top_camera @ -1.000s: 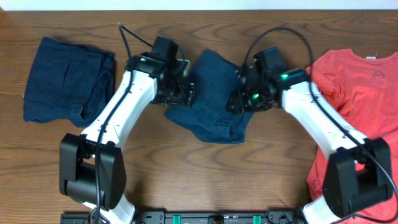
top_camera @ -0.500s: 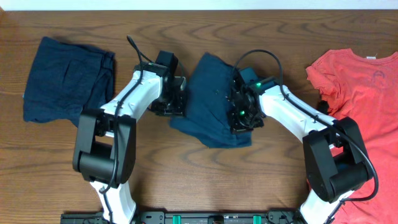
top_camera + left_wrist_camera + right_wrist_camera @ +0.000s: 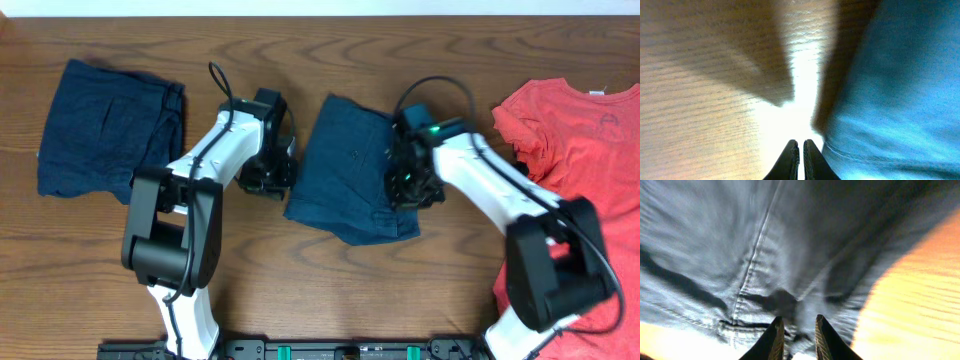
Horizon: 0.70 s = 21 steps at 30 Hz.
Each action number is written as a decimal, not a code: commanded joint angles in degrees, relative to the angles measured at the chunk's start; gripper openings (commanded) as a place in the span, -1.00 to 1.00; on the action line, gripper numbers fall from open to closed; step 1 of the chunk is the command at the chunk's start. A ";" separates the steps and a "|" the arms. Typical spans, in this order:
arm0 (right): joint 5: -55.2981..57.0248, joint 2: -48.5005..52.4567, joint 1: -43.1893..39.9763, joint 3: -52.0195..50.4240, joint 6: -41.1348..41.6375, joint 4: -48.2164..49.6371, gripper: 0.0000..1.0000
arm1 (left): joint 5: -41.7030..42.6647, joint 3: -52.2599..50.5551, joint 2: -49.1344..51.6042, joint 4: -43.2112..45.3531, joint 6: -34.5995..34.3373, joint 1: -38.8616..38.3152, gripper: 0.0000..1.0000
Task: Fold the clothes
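The clothes, dark navy shorts [image 3: 350,170], lie folded on the wood in the middle of the table. My left gripper [image 3: 275,180] sits at their left edge. In the left wrist view its fingers [image 3: 800,144] are shut over bare wood, nothing between them, and the shorts' hem [image 3: 900,90] lies just to the right. My right gripper [image 3: 405,188] hovers low over the shorts' right side. The right wrist view shows its jaws [image 3: 799,321] a little apart above a seam and waistband of the fabric [image 3: 740,255], with no cloth pinched.
A second navy garment [image 3: 105,130] lies folded at the far left. A red T-shirt [image 3: 575,140] is spread at the right edge, partly under my right arm. Bare wooden table [image 3: 330,290] stretches along the front.
The shorts were carried down and now lie flatter, shifted slightly right. My left gripper shut and came off the cloth to its left edge. The right jaws closed, then parted slightly.
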 commanded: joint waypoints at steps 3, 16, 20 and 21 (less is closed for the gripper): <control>1.40 -10.16 -6.40 3.15 0.83 4.72 -0.80 | 9.42 4.61 -7.67 1.49 0.33 0.31 -0.85; 5.20 -0.17 -8.63 2.16 2.23 25.07 -0.98 | 12.98 -3.82 -5.07 10.88 -9.42 -5.60 -0.88; 7.87 6.64 -8.98 2.16 2.82 26.84 -0.98 | 12.98 -8.09 -3.06 13.07 -13.38 -7.28 -0.87; 7.82 7.91 -9.07 2.16 2.80 26.95 -0.97 | 12.96 -9.22 -2.75 14.25 -14.12 -7.48 -0.88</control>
